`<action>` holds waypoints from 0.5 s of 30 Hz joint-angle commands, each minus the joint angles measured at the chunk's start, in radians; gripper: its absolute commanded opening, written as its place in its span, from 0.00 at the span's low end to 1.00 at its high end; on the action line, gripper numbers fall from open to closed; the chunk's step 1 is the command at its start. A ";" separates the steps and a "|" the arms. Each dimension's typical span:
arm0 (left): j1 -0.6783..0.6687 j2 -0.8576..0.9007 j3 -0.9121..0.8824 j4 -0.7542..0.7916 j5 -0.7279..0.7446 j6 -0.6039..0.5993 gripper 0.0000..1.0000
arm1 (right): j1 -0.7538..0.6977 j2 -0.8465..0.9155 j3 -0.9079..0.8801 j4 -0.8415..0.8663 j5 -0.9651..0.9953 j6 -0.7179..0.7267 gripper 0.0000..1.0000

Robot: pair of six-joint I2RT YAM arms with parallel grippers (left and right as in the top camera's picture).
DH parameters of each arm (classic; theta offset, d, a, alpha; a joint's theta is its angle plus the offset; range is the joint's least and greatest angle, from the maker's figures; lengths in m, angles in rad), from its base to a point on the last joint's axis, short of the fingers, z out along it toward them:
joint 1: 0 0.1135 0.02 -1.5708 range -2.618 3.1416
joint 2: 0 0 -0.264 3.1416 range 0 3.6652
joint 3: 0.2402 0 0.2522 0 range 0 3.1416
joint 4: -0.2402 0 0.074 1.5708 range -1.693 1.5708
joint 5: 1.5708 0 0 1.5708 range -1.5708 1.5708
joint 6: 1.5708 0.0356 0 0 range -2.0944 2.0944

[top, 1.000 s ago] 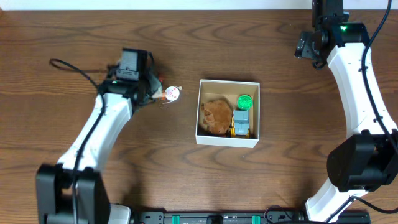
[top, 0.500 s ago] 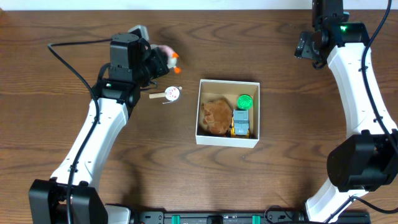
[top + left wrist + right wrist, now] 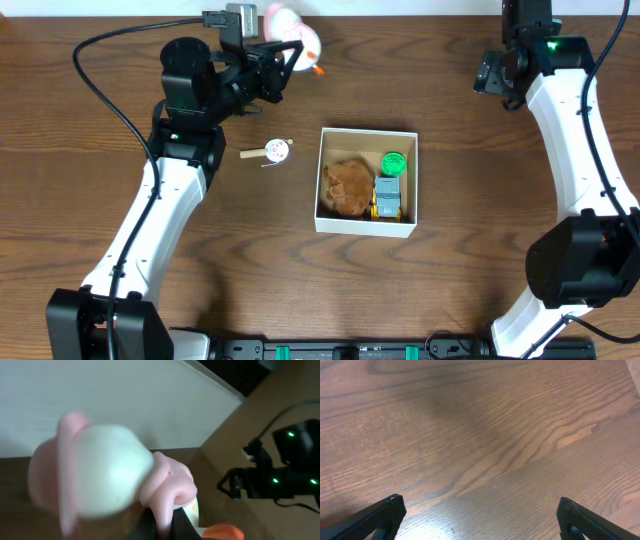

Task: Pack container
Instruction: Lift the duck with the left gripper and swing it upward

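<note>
- Overhead, the left arm [image 3: 160, 215] is seen reaching toward the far edge of the table [image 3: 120, 110], its left jaws closed on a pink-and-white toy [image 3: 290, 24] with an orange tip [image 3: 318, 70].
- From the left wrist, the same toy [image 3: 105, 480] fills about a third of the view as a blurred pale blob (its shape cannot be made out there). A dark finger [image 3: 150, 527] is seen just under it, and the right arm [image 3: 280, 472] shows in the background.
- From the right wrist, only bare wood is shown. The right jaws are spread wide, one fingertip [image 3: 377, 515] at each lower corner, with nothing held between them.
- Only the overhead view takes in the container [image 3: 365, 226], which sits near the middle of the table, between the two arms and well apart from both sets of jaws.
- Three things are held in the container: an orange-brown plush [image 3: 346, 188] on its left side, a green round piece [image 3: 394, 163] at the upper right, and a grey-and-yellow toy [image 3: 388, 199] just below that piece.
- Outside the box, a small round piece on a stick [image 3: 271, 151] lies on the table to its left.
</note>
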 commanded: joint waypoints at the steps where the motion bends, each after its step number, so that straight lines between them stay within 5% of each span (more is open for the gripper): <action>1: -0.027 -0.003 0.021 0.013 0.050 0.073 0.06 | -0.008 -0.014 0.016 -0.001 0.008 -0.008 0.99; 15: -0.081 0.073 0.021 -0.004 0.044 0.122 0.06 | -0.008 -0.014 0.016 -0.001 0.005 -0.008 0.99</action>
